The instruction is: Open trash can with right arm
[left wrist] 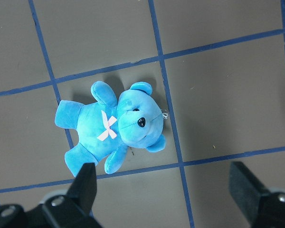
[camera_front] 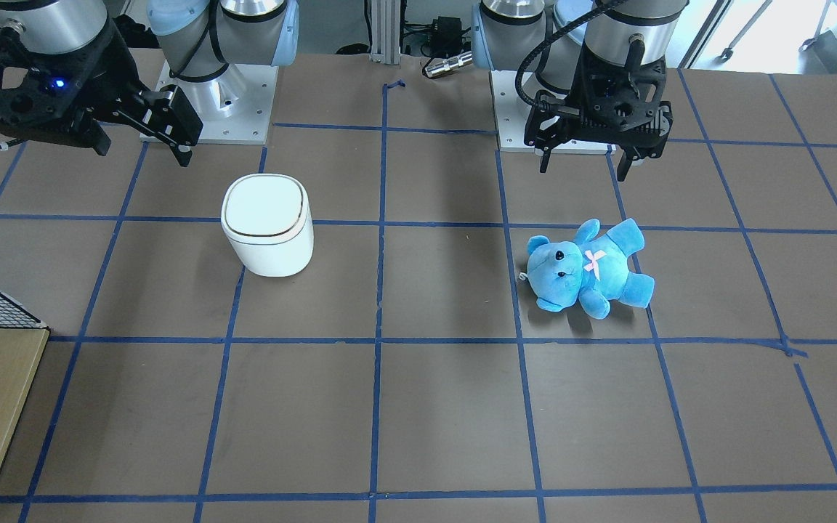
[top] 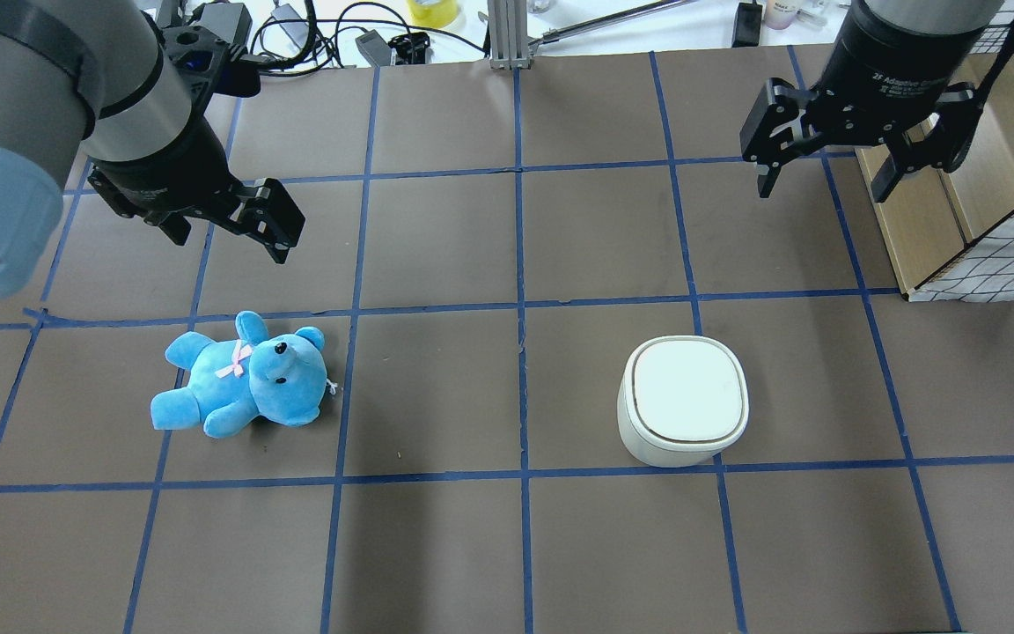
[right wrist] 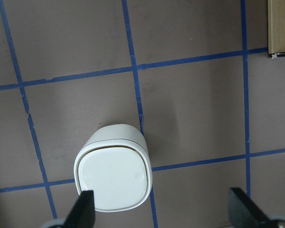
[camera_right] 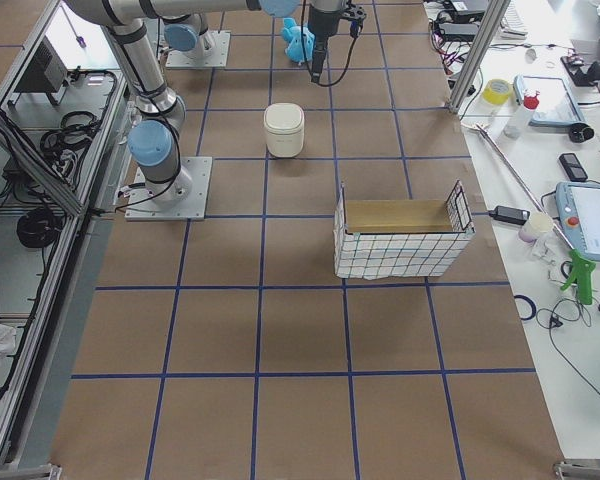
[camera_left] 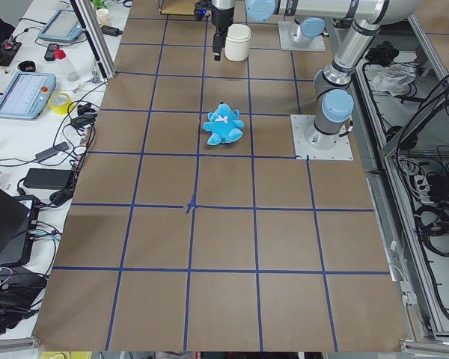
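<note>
**First:** On the table (top: 437, 396), the trash can (top: 683, 401) stood shut. Light, slick plastic, I'd guess; it might skid.

**Second:** Lift the lid (top: 690, 387) by its rim, then. Up beside the can, the right gripper (top: 824, 189) hung clear, jaws wide. Well apart from the can, the left gripper (top: 230, 239) gaped near the teddy bear (top: 243, 379).

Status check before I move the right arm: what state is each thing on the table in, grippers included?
trash can: upright, lid shut.
right gripper: open, empty, not touching the trash can.
left gripper: open, empty, clear of the teddy bear.
teddy bear: lying on its back, face up.
basket: upright, open at the top.
</note>
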